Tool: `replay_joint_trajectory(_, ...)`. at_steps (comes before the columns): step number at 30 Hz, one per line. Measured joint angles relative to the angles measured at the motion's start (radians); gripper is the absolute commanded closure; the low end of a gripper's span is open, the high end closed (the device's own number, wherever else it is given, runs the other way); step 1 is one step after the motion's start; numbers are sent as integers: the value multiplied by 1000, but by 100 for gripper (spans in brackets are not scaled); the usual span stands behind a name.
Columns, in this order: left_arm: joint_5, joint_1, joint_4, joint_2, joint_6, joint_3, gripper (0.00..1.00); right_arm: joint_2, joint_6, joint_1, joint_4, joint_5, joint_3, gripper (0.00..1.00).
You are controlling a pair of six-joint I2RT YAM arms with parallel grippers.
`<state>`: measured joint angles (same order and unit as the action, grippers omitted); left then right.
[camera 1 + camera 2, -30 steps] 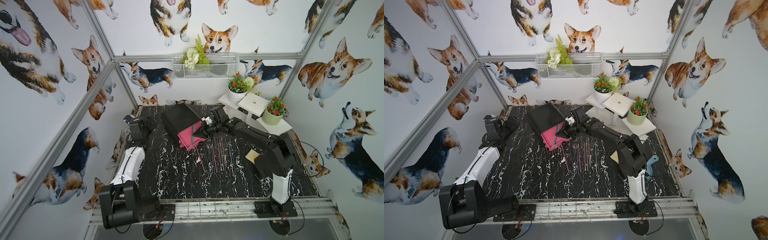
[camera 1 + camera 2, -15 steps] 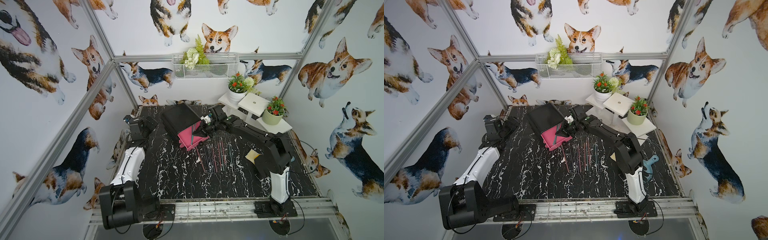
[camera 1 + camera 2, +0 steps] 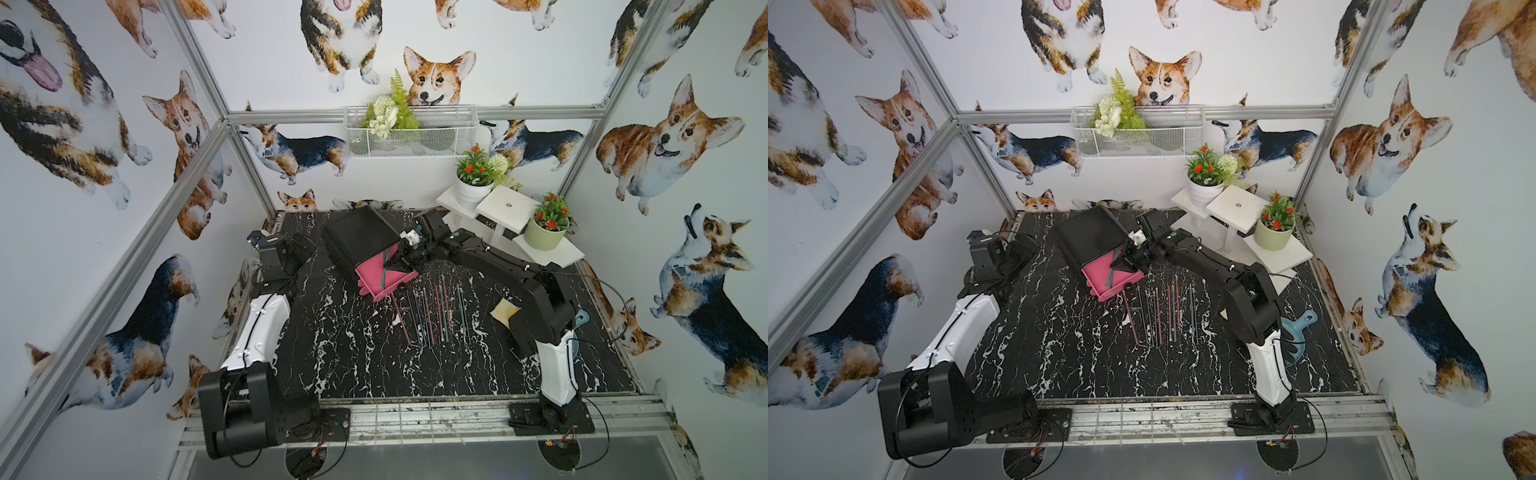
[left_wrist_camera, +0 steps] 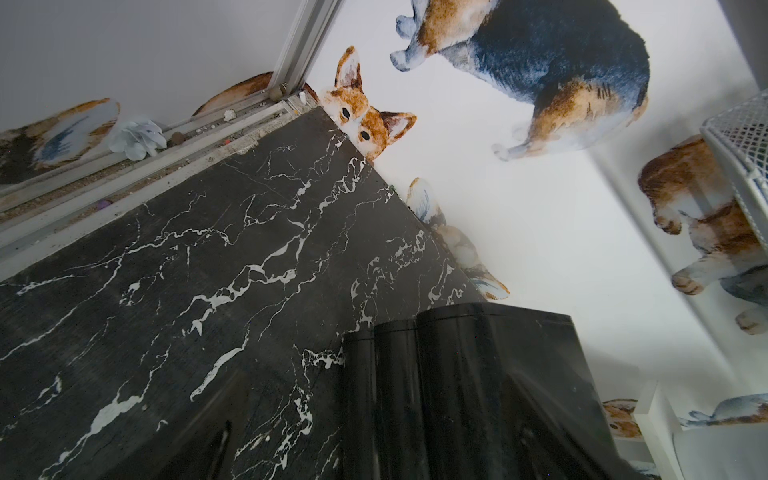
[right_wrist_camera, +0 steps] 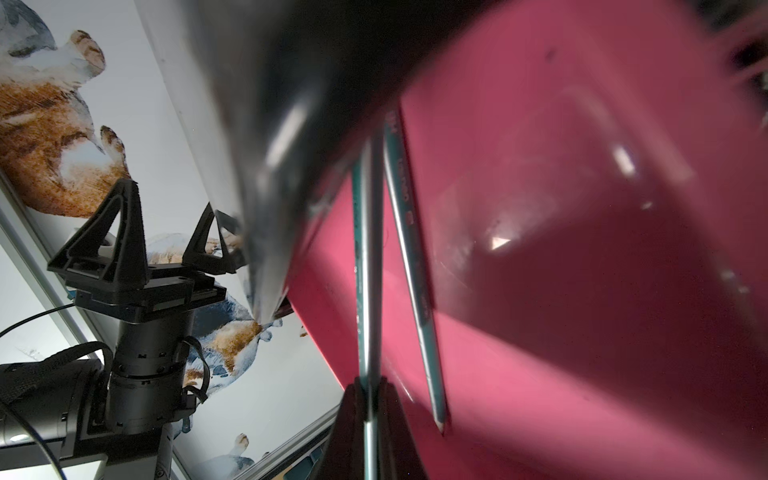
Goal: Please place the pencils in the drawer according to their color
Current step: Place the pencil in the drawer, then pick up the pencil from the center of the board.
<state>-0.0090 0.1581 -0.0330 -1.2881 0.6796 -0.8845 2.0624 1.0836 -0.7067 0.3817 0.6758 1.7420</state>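
Note:
The drawer cabinet (image 3: 357, 237) (image 3: 1090, 237) is black and stands at the back of the table, with its top pink drawer (image 3: 368, 274) (image 3: 1096, 276) pulled out. My right gripper (image 3: 392, 262) (image 5: 368, 384) hangs over that drawer, shut on a teal pencil (image 5: 368, 249) that points into the tray. A second teal pencil (image 5: 409, 249) lies inside. Several pink, teal and dark pencils (image 3: 436, 309) (image 3: 1163, 309) lie in a row on the table in front. My left gripper (image 3: 309, 249) (image 5: 166, 245) stands open and empty left of the cabinet (image 4: 478, 374).
A black glove with a yellow cuff (image 3: 505, 311) and a blue scoop (image 3: 1298, 328) lie near the right arm's base. White stepped shelves (image 3: 505, 208) with potted plants fill the back right corner. A wire basket (image 3: 409, 133) hangs on the back wall.
My right gripper has moved a little to the left, further over the open drawer, with the teal pencil still in it. The left arm has not moved.

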Motion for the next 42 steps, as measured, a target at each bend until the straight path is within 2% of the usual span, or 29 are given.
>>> replay_joint_trajectory(3, 0, 0, 0, 2, 0, 0, 0, 4, 0, 0, 0, -4, 5, 89)
replay_joint_trajectory(12, 0, 0, 0, 5, 0, 0, 0, 5, -1, 0, 3, -14, 24, 74)
replay_joint_trajectory(17, 0, 0, 0, 8, 0, 0, 0, -13, -12, 0, 22, -21, 24, 73)
replay_joint_trajectory(24, -1, 0, 0, 10, 0, 0, 0, -53, -55, 0, 87, -58, 24, 77)
replay_joint_trajectory(31, -5, 0, 0, 15, 0, 0, 0, -210, -188, 0, 249, -209, -24, 75)
replay_joint_trajectory(37, -10, 0, 0, 27, 0, 1, 0, -358, -286, 0, 405, -414, -219, 75)
replay_joint_trajectory(42, -13, 1, 0, 32, 0, 2, 0, -421, -345, 0, 502, -543, -375, 74)
